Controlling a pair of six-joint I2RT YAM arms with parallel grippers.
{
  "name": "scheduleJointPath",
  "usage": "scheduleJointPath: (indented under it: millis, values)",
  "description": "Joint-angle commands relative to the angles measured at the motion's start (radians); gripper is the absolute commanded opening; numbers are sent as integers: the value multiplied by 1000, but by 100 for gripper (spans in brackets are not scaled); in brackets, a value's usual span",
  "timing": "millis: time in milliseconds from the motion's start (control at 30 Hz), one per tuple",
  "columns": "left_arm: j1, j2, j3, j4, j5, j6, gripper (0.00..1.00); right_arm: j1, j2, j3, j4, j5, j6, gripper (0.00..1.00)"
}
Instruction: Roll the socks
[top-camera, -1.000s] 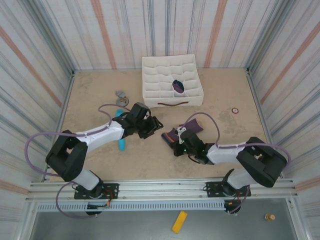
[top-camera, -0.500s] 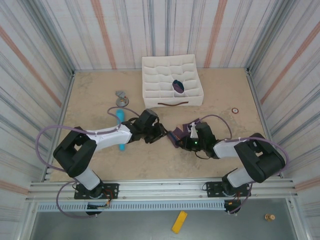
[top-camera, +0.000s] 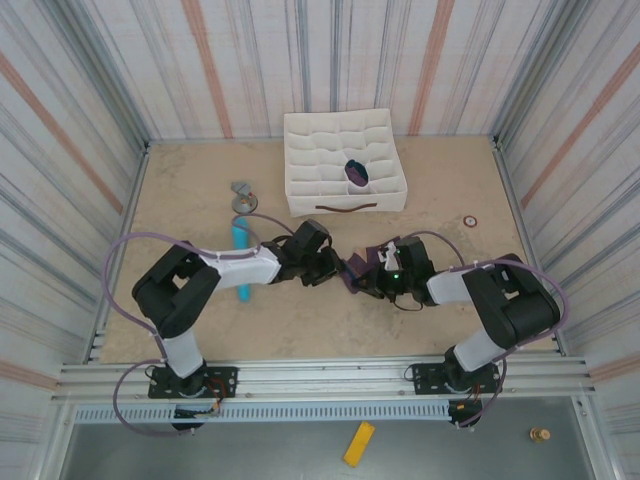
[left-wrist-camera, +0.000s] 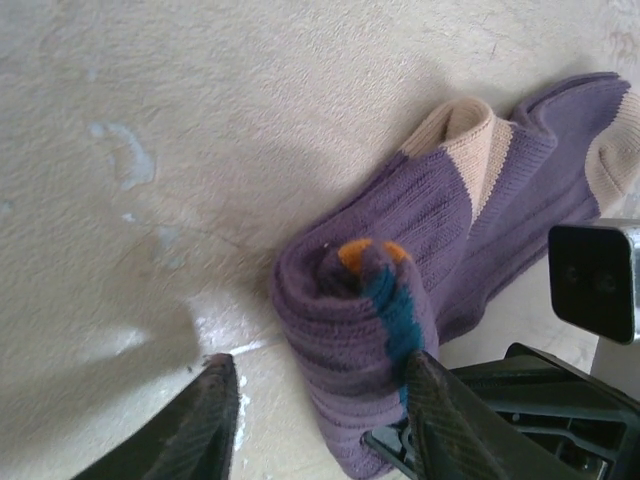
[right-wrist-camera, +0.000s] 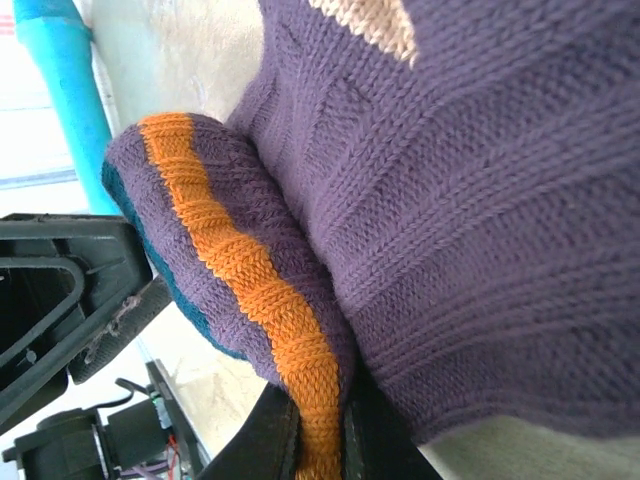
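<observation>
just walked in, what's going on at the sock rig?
Both arms meet mid-table over the purple socks. The socks are partly rolled: one end is a tight coil and the rest trails out on the table. The right gripper is shut on the socks at the orange band. The left gripper straddles the coil with its jaws open, one finger touching it and the other apart. The divider box behind holds one dark bundle.

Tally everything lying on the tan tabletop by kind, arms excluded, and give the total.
purple socks: 2
white divided organizer box: 1
dark purple bundle in the box: 1
light blue cylinder: 1
small grey object: 1
small red-rimmed ring: 1
Total: 7
</observation>
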Motion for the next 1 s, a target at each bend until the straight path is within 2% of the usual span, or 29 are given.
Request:
scheduleJointPath:
  millis: [0,133,467,533,600,700,767,967]
  values:
    - [-5,41,47,2,-6,7,41,-19,65,-35,-200,88,49,0]
    - [-5,74,65,-10,3,-6,34,-26,81,-27,-186,77,58,0]
    - [-7,143,123,-63,22,-23,33,-28,98,-4,-175,59,66,0]
    - [-6,150,132,-78,16,-34,27,-27,95,2,-170,55,62,0]
    - [-6,148,139,-105,-6,-39,15,-26,88,5,-163,50,56,0]
    - [-2,131,145,-171,-51,-44,0,-26,64,16,-185,56,28,13]
    - [7,115,147,-217,-68,-40,0,-23,30,27,-216,66,-5,21]
    - [36,51,133,-325,-88,-18,0,43,-120,134,-426,143,-192,57]
